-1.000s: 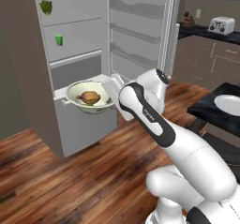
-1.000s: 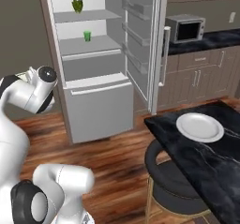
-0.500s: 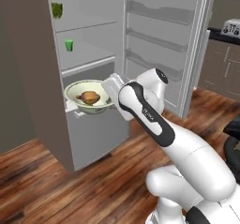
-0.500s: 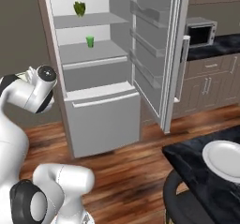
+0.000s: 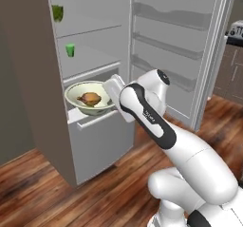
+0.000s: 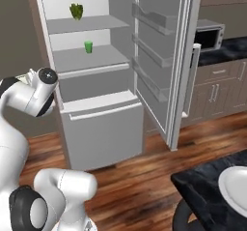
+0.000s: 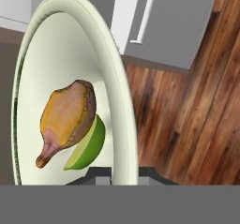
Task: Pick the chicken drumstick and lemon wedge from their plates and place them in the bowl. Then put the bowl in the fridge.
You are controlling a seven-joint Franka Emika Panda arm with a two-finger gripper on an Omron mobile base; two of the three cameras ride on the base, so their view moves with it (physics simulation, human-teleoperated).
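My gripper [image 5: 113, 94] is shut on the right rim of the pale cream-green bowl [image 5: 72, 94] and holds it up at the open fridge [image 5: 102, 143], level with the gap just above the lower drawer. In the bowl lies the golden-brown chicken drumstick [image 5: 89, 98]. The hand view looks along the bowl [image 7: 121, 96] from its rim, where the gripper [image 7: 119, 174] pinches it. The drumstick [image 7: 68, 115] rests inside with the yellow-green lemon wedge [image 7: 89, 145] tucked against it. One white plate [image 6: 236, 189] sits on the dark counter at the lower right.
The fridge [image 6: 103, 133] door stands open to the right, its racks bare. A leafy green vegetable [image 5: 58, 12] lies on the top shelf and a small green cup [image 5: 70, 50] on the one below. A microwave [image 6: 210, 34] sits on the far counter. Wooden floor lies in front.
The whole picture has shifted: the base has driven closer to the fridge, which now looms larger. The bowl stays in the shut gripper, now at the fridge's front.
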